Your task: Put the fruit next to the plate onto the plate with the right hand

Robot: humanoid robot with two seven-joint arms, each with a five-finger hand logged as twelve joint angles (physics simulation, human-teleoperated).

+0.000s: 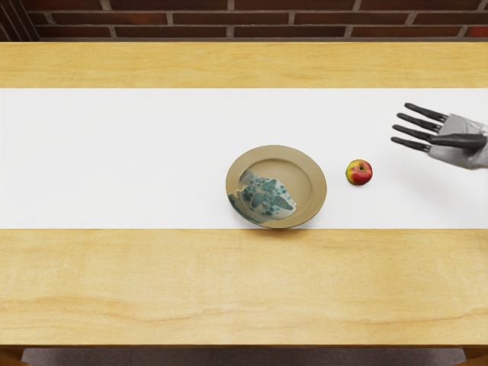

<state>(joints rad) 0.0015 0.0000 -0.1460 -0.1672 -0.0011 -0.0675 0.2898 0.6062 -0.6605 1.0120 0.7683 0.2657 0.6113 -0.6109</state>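
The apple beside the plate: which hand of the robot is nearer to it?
Right. The right hand is open, to the right of the apple and slightly farther back, not touching. The left hand is not in view.

path: right hand (450,141) to apple (359,172) | open runner (396,194) between | plate (276,186) near apple's far side

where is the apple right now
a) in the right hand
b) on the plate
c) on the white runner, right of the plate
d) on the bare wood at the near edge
c, the apple lies on the white runner just right of the plate, apart from its rim, and the right hand hangs open off to its right, holding nothing.
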